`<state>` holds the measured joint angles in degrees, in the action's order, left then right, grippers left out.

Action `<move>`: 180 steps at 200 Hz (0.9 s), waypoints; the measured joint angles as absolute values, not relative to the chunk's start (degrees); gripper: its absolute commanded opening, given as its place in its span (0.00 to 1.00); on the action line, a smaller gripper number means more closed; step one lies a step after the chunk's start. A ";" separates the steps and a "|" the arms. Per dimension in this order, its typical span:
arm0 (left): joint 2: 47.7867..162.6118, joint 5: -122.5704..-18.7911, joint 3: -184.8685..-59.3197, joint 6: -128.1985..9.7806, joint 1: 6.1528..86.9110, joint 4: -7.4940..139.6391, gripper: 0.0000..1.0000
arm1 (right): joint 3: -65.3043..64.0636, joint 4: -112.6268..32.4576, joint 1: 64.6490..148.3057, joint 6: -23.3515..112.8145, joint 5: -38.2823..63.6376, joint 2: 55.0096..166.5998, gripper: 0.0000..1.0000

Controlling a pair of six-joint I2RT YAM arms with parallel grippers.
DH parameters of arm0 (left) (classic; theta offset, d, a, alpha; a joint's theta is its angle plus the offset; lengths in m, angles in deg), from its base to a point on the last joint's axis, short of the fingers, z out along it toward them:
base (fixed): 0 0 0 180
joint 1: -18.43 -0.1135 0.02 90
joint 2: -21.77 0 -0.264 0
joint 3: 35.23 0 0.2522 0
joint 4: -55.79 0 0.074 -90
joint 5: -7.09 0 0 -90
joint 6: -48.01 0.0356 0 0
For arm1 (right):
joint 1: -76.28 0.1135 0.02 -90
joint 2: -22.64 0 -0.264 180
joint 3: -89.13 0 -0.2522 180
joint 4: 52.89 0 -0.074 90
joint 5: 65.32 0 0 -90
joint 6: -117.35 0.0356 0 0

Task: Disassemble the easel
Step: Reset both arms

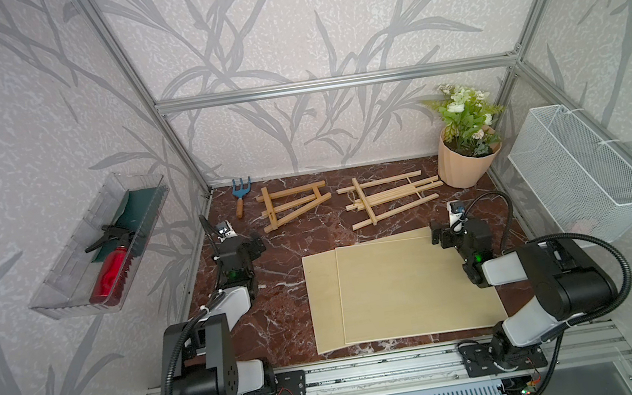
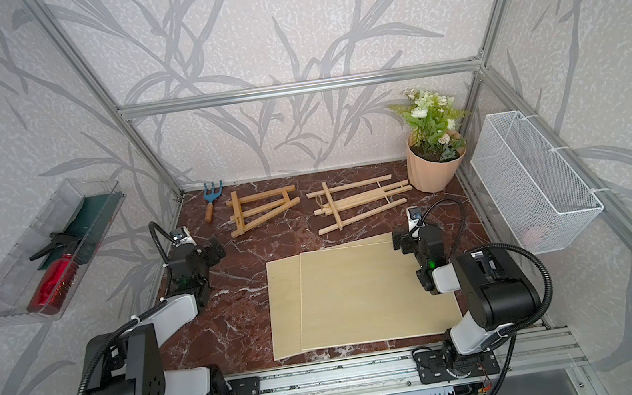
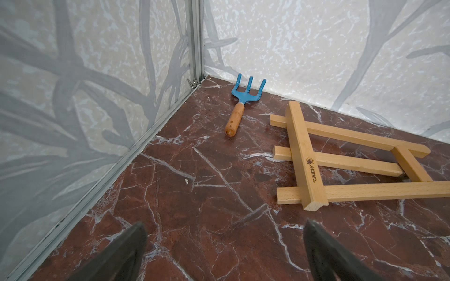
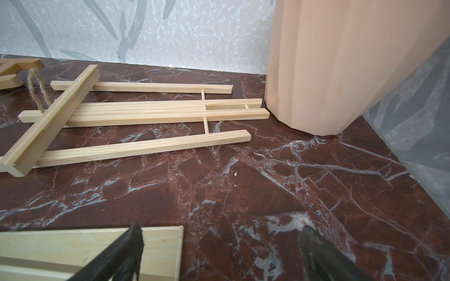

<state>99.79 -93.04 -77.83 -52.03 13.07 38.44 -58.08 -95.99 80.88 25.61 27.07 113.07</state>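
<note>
You had left gripper (image 3: pixel 224 226) and right gripper (image 4: pixel 221 228) spread apart, empty; darker easel (image 1: pixel 292 206), paler easel (image 1: pixel 387 197) lay flat, upper centre.

In both top views, pale walls (image 1: pixel 281 23) with a grey leaf pattern fill the upper part of the picture, held by aluminium bars (image 1: pixel 332 83). At lower centre the floor (image 1: pixel 280 317) is dark red marble with white veins. The light seems soft and even.
</note>
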 measured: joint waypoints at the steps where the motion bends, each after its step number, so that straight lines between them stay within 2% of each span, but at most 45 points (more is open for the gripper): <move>1: 99.79 -93.04 -77.83 -52.03 13.07 38.51 0.99 | -58.08 -95.99 80.92 25.57 27.07 113.07 0.99; 31: 101.21 -92.32 -77.59 -51.57 13.31 37.61 0.99 | -58.08 -96.26 81.27 24.76 26.09 113.07 0.99; 91: 109.93 -92.08 -68.17 -46.52 18.29 19.19 0.99 | -58.04 -96.26 81.31 23.21 23.07 113.07 0.99; 180: 111.70 -92.04 -70.05 -45.10 17.64 17.63 0.99 | -56.36 -94.14 81.25 23.01 22.72 113.07 0.99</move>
